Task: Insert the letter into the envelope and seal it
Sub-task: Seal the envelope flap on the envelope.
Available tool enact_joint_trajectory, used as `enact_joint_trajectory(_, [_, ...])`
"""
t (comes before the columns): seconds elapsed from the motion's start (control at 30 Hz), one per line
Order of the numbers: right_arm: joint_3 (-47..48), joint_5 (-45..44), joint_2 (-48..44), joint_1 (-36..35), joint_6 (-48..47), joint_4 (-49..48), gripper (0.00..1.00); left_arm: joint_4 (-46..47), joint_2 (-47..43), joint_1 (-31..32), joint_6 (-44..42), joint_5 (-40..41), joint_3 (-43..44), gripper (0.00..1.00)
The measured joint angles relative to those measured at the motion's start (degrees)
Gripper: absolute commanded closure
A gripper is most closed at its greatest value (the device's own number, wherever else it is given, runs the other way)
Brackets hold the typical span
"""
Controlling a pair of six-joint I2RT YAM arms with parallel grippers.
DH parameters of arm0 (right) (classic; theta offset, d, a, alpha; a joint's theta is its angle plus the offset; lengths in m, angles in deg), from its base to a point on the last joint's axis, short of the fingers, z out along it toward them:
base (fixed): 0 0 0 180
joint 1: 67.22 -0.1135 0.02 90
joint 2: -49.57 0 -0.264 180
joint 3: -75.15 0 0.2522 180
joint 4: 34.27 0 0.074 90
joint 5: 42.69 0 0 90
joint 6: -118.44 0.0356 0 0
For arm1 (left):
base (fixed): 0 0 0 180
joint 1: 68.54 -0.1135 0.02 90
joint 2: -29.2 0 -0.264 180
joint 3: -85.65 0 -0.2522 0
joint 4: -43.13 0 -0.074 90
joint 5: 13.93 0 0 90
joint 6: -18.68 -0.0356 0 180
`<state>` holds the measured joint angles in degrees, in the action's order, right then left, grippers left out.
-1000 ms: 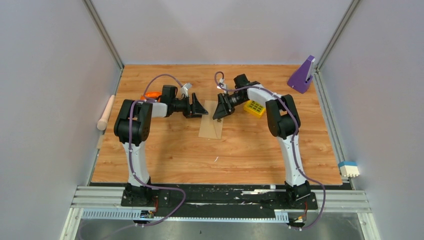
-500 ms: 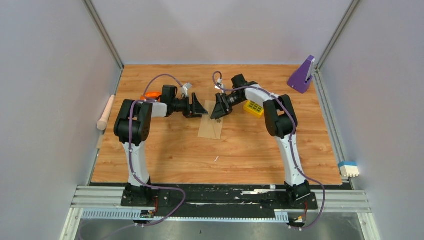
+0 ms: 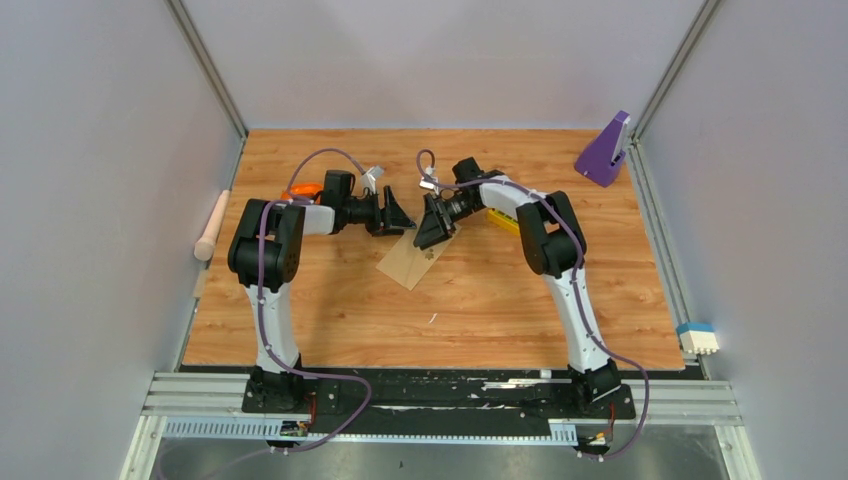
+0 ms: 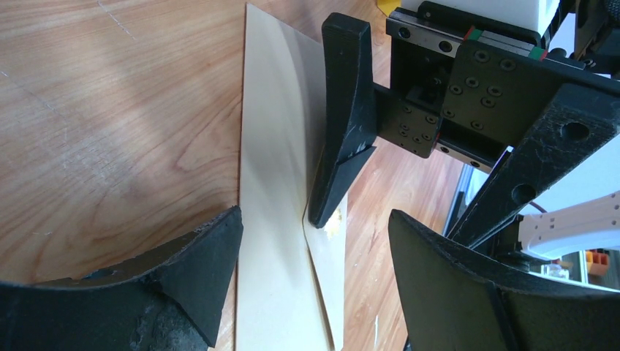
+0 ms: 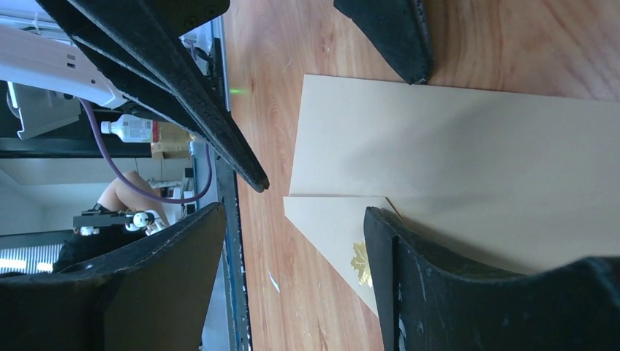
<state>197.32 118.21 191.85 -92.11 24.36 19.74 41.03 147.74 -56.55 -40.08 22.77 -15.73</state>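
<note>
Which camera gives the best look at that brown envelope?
The right wrist view: the envelope fills much of the right half of the frame, its flap and gold leaf sticker plain to see. The top view shows it small, its far end partly hidden by the grippers. The left wrist view shows only a narrow strip, partly hidden.

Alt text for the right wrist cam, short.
A tan envelope lies flat on the wooden table under the open right gripper, one of its fingers beside the gold leaf sticker on the pointed flap.
</note>
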Motion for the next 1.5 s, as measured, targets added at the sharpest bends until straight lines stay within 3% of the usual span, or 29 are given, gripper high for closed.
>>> enact_joint_trajectory(0.33, [0.0,0.2,0.1,-0.1,0.3,0.0,0.29,0.0,0.0,-0.2,0.2,-0.3,0.0,0.16])
enact_joint_trajectory(0.53, [-0.2,0.2,0.1,-0.1,0.4,-0.2,0.28,3.5,-0.7,-2.0,4.5,-3.0,-2.0,0.16])
enact_joint_trajectory(0.87, [-0.5,1.0,0.1,-0.1,0.4,-0.5,0.29,39.2,0.3,-2.5,31.1,-14.8,-7.0,0.2])
enact_joint_trajectory(1.07, [-0.8,1.2,0.1,-0.1,0.3,-0.5,0.31,45.6,0.3,-1.1,34.6,-17.1,-10.9,0.55])
enact_joint_trajectory(1.13, [-0.8,1.2,0.2,-0.1,0.3,-0.4,0.31,45.5,0.3,-0.9,34.3,-17.3,-11.6,0.85])
enact_joint_trajectory(1.2, [-0.8,1.2,0.2,-0.1,0.3,-0.4,0.31,45.5,0.3,-0.9,33.8,-17.4,-12.1,0.99])
enact_joint_trajectory(1.4, [-0.8,1.2,0.2,-0.1,0.3,-0.4,0.31,41.5,-0.4,-0.6,29.2,-17.9,-14.2,1.0])
enact_joint_trajectory(1.5, [-0.8,1.3,0.2,0.0,0.1,-0.4,0.31,25.2,-1.9,0.3,17.4,-15.2,-12.7,1.0])
